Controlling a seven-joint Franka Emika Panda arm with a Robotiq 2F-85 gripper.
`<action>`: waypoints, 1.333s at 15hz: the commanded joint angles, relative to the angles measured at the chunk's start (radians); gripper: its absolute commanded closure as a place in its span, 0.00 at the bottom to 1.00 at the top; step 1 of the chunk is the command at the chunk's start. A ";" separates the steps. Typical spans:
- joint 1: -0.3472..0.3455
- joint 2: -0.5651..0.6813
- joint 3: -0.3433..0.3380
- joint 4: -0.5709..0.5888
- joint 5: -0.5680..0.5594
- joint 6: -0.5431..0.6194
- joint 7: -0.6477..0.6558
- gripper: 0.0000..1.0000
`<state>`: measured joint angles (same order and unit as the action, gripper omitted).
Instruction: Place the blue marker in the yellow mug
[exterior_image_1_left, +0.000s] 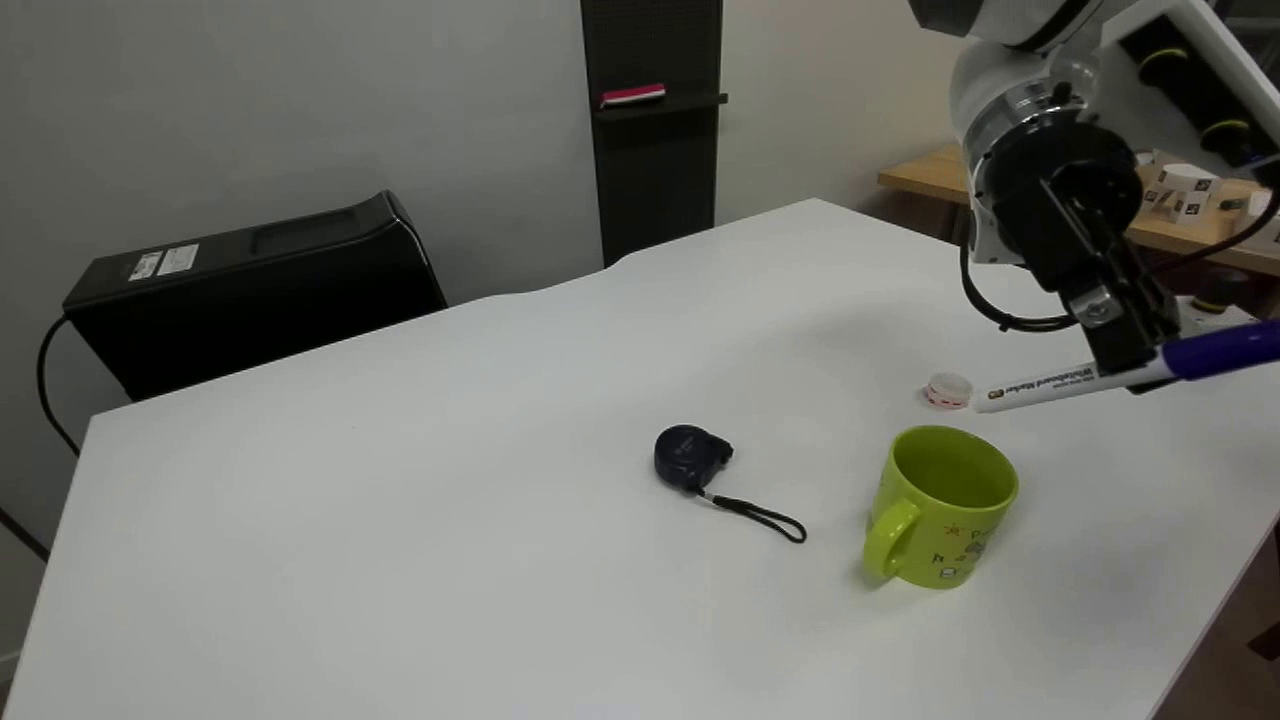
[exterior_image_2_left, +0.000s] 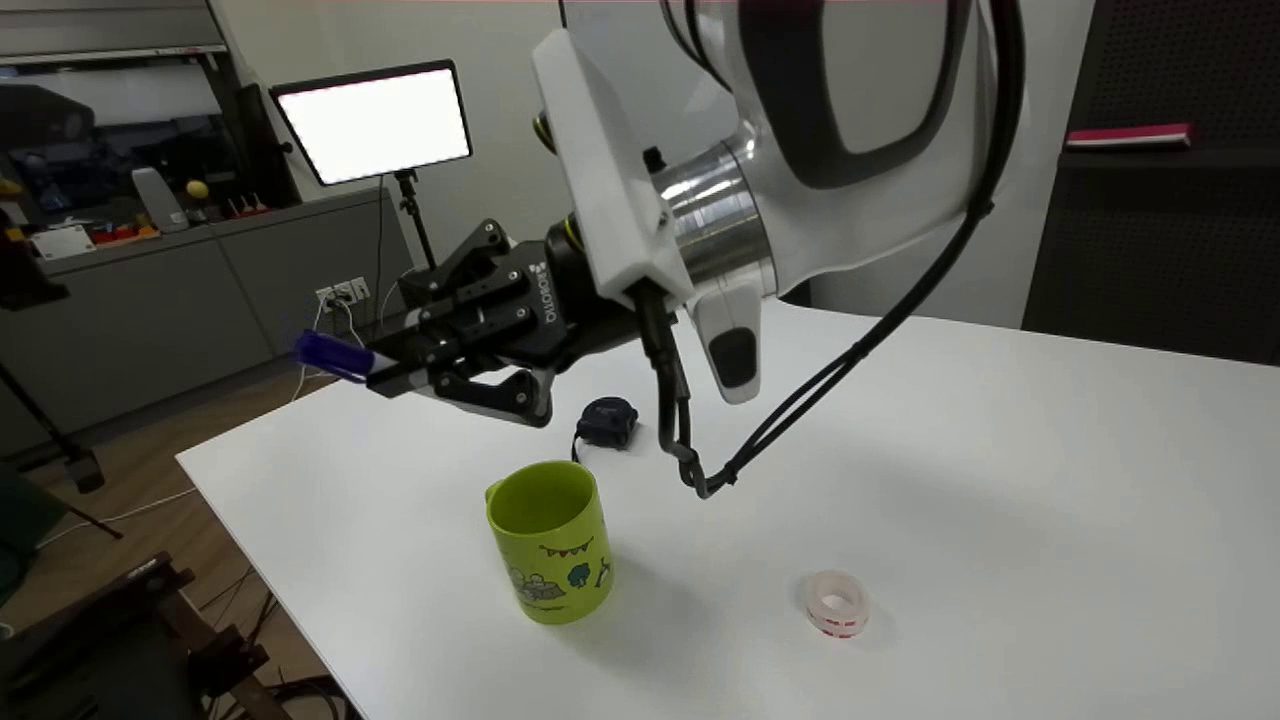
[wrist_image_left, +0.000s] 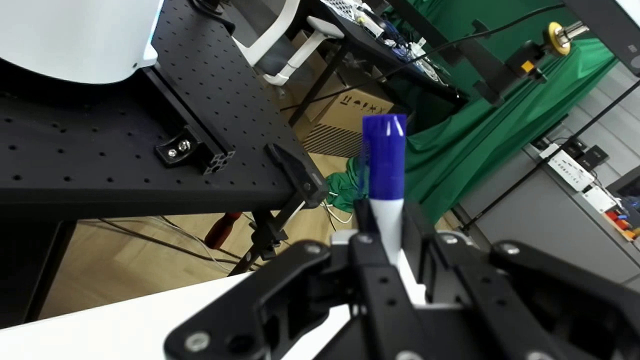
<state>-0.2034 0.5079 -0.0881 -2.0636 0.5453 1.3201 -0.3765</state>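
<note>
The blue marker, with a white barrel and dark blue cap, shows in both exterior views (exterior_image_1_left: 1050, 387) (exterior_image_2_left: 335, 355) and in the wrist view (wrist_image_left: 386, 160). My gripper (exterior_image_1_left: 1135, 368) is shut on its white barrel, near the cap; its fingers also show in an exterior view (exterior_image_2_left: 390, 368) and in the wrist view (wrist_image_left: 387, 225). The marker is in the air, lying roughly crosswise to the fingers and slightly tilted. The yellow-green mug (exterior_image_1_left: 935, 545) stands upright on the table, below and apart from the marker; it also shows in an exterior view (exterior_image_2_left: 560, 565). The wrist view does not show the mug.
A black tape measure (exterior_image_1_left: 688, 458) with a cord lies beside the mug. A small roll of clear tape (exterior_image_1_left: 948, 391) lies on the white table (exterior_image_1_left: 400, 560) near the mug. A black box-shaped device (exterior_image_1_left: 260, 290) stands behind the table edge.
</note>
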 joint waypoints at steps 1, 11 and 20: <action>-0.032 0.056 -0.013 0.050 -0.010 -0.002 0.004 0.95; -0.068 0.183 0.008 0.186 0.026 0.019 0.008 0.95; -0.053 0.241 0.046 0.234 0.094 0.056 0.020 0.95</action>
<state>-0.2597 0.7399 -0.0555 -1.8524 0.6077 1.3707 -0.3813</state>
